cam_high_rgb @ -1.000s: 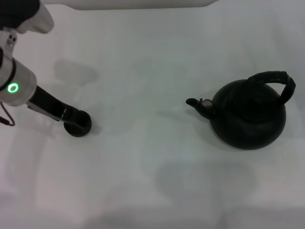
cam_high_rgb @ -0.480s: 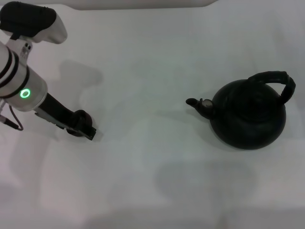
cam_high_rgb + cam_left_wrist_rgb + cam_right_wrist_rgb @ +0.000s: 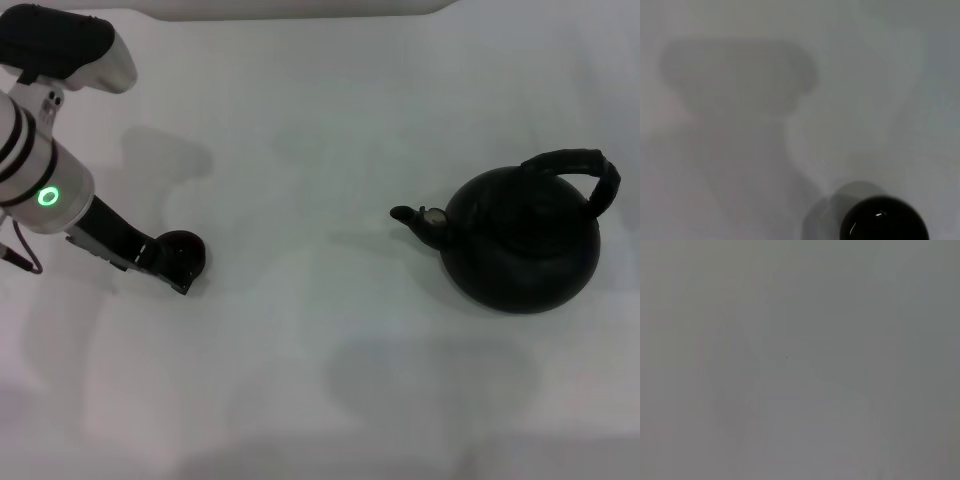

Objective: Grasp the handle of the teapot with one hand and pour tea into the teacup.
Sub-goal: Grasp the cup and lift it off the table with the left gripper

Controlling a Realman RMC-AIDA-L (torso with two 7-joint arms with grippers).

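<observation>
My left gripper (image 3: 172,262) sits low on the tabletop (image 3: 300,120), right against the cup (image 3: 185,252); I cannot tell whether its jaws grasp it. The teapot (image 3: 522,240) stands upright well apart on my right, spout toward the cup, handle (image 3: 580,165) arched on top. My right arm is out of view.

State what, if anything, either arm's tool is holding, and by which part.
The left tool is at the teacup, apparently at its rim, but a firm hold cannot be told. The teapot stands untouched; the right tool is out of view.
</observation>
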